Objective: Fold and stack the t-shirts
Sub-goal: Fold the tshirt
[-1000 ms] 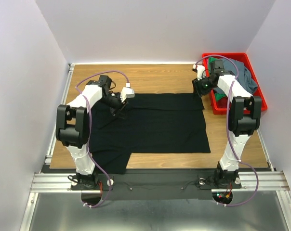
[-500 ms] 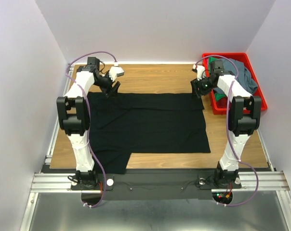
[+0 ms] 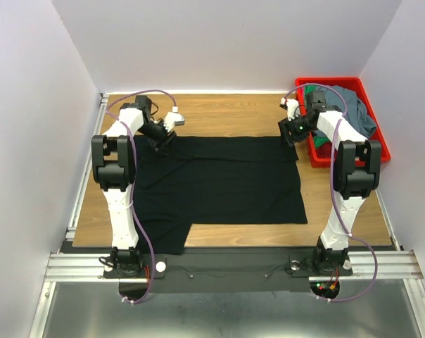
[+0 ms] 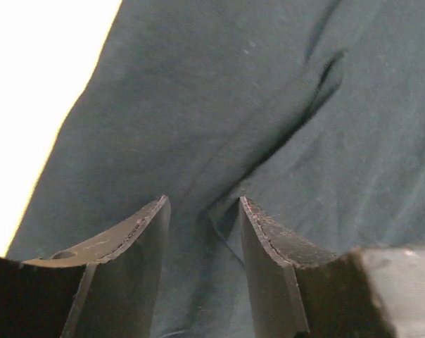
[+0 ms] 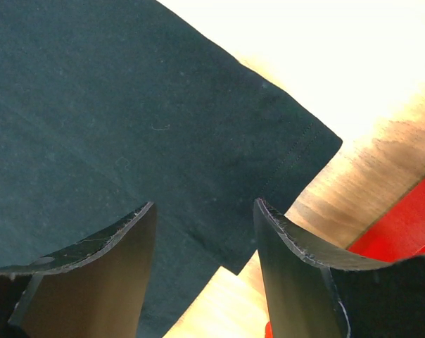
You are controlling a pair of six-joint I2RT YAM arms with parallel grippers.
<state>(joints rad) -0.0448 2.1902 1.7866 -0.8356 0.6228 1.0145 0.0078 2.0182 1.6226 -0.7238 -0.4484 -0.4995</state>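
Observation:
The large black t-shirt (image 3: 219,179) lies spread on the wooden table, partly folded, with one part hanging toward the near left edge. My left gripper (image 3: 162,139) is open at the shirt's far left corner; in the left wrist view its fingers (image 4: 131,239) straddle a cloth crease (image 4: 269,137). My right gripper (image 3: 288,135) is open over the shirt's far right corner (image 5: 297,141), empty. The grey-blue shirt (image 3: 357,113) and the green shirt (image 3: 315,94) lie bunched in the red bin (image 3: 376,146).
The red bin stands at the far right of the table, close to my right arm. White walls enclose the table on three sides. Bare wood (image 3: 233,113) lies behind the shirt.
My left gripper swung from over the shirt out to the far left, then came back down onto the shirt's far left corner. The right arm barely moved.

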